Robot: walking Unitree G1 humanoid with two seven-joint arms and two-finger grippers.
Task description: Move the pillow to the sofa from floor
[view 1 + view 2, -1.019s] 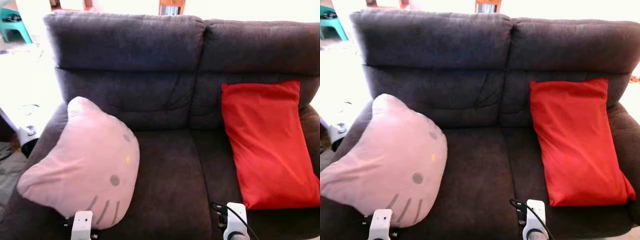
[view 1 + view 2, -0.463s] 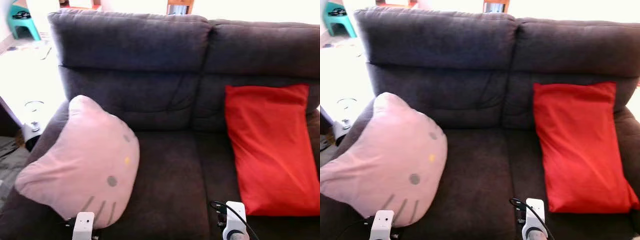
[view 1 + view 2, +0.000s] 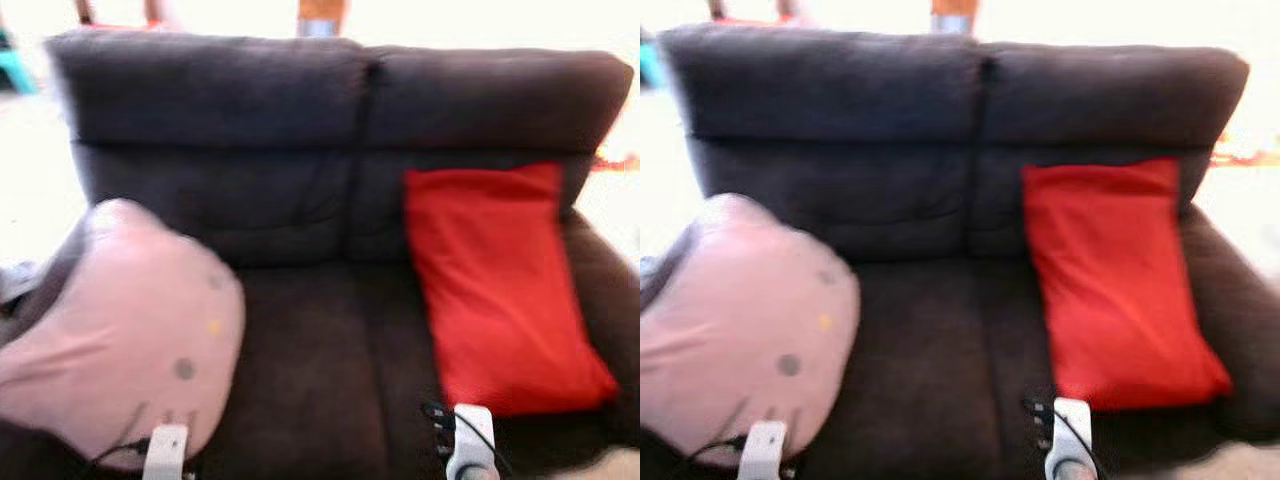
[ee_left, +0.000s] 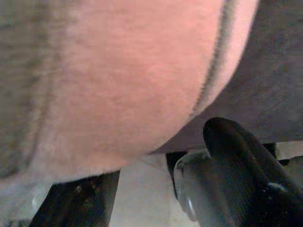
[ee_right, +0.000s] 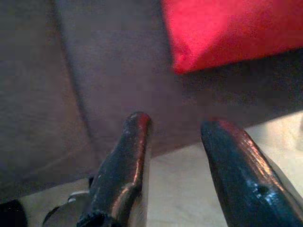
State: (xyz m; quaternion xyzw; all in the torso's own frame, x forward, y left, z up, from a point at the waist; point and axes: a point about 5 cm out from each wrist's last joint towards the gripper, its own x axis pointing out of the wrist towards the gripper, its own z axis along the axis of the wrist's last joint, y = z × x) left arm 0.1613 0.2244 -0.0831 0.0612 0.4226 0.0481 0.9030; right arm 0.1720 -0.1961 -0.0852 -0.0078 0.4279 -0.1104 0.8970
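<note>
The pink cat-face pillow [image 3: 120, 340] lies on the sofa [image 3: 300, 130]'s left seat, directly ahead of the left gripper [image 4: 156, 189], seemingly spread and unclamped; the right gripper [image 5: 177, 156] gapes empty near the red pillow [image 3: 495, 280].

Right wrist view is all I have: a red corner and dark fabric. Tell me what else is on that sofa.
Observer: A pink cat-face pillow lies on the sofa's left seat, against the armrest.
Operator: Report the full red thing.
Observer: It is a long red pillow leaning up the right backrest, its lower end on the seat.
Operator: Give me the left pincer.
Observer: The left pincer sits at the seat's front edge, just under the pink pillow's rim, fingers apart, gripping nothing.
</note>
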